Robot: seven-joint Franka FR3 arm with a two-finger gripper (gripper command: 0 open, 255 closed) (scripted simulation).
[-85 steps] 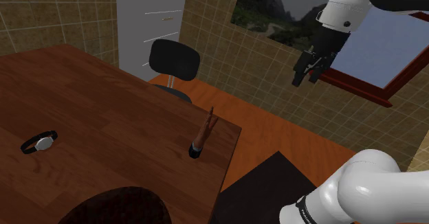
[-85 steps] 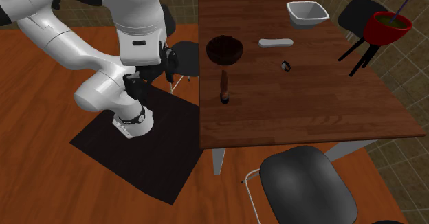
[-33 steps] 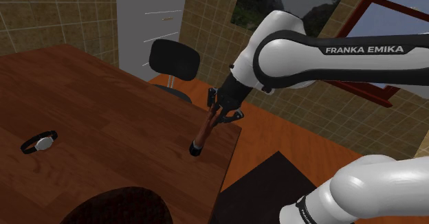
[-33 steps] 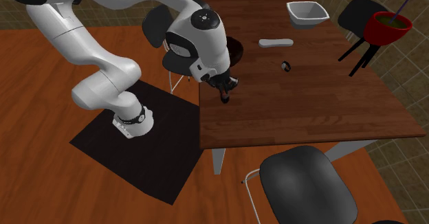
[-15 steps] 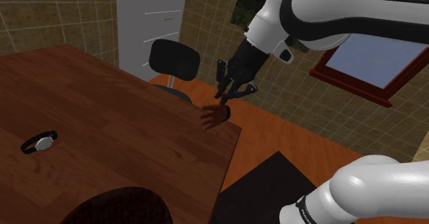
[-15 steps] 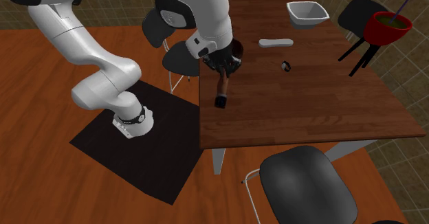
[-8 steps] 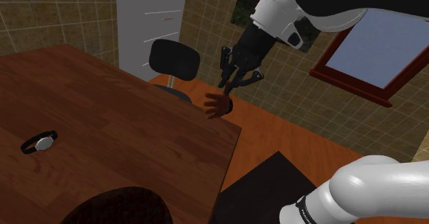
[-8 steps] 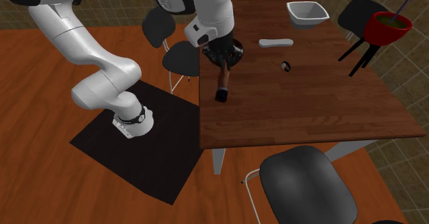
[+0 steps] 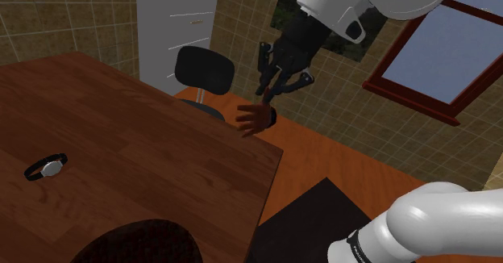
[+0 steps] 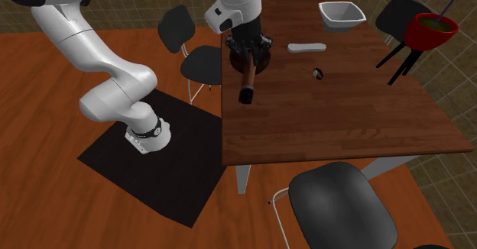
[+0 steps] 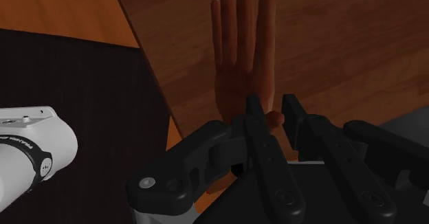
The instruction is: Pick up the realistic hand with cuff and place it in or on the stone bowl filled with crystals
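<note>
Count: one model hand [image 9: 255,118], one dark stone bowl [image 9: 145,227], one wristwatch [image 9: 46,167], one white bowl [image 10: 341,14], one red pot [image 10: 430,30], three black chairs [image 10: 336,205], one wooden table [image 9: 121,132].

Gripper [image 11: 271,106]: fingers drawn narrow, clasping the model hand by its thumb. It is held above the table's edge, near the stone bowl in the second exterior view.

Long axis crosswise to the gripper; fingertips point away from it, toward the shoulder view's left.

Appearance: brown skin, fingers straight, dark cuff at the wrist.

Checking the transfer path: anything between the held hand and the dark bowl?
Nothing: the shoulder view shows bare tabletop between hand and bowl.
</note>
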